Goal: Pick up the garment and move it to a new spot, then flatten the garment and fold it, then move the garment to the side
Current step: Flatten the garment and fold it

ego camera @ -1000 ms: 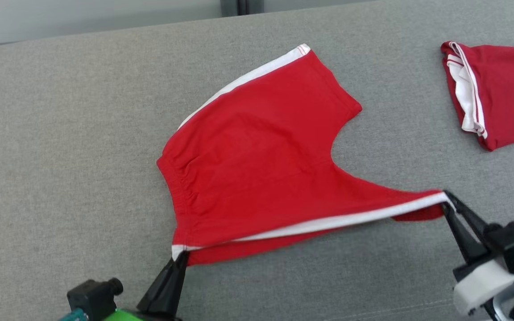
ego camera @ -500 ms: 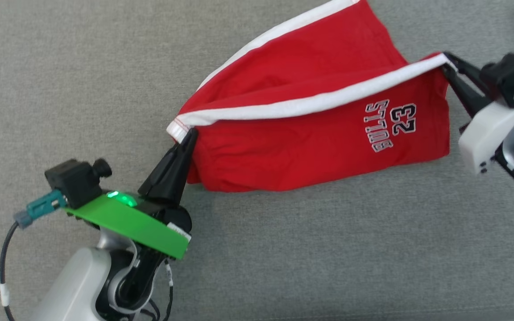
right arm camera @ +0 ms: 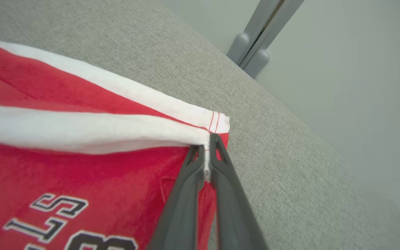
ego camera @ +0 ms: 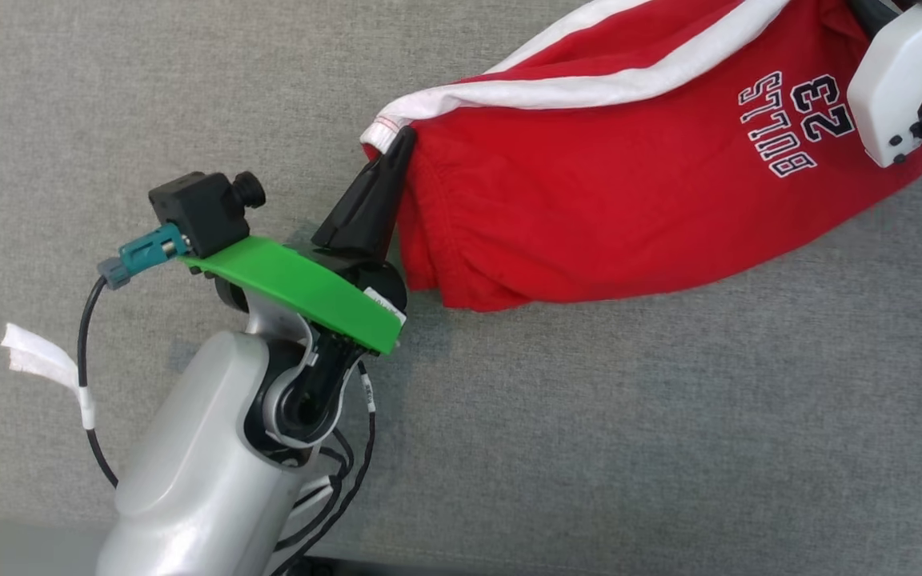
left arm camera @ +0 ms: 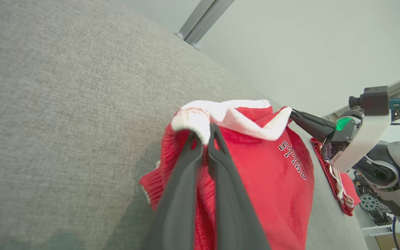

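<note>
The garment is a pair of red shorts with white side stripes and a "BULLS 23" print, held up and draped between both grippers over the grey padded surface. My left gripper is shut on the white waistband corner. In the left wrist view its fingers pinch that corner. My right gripper is shut on the white hem corner at the other end, and also shows in the left wrist view. The garment's lower part hangs down to the surface.
A second red and white garment lies folded on the surface beyond the right gripper. A grey metal post and a pale wall stand behind the far edge. A cable with a white tag loops beside my left forearm.
Both grippers have lifted the near striped edge and carried it toward the far edge, turning the printed side up. The head view has shifted as well.
</note>
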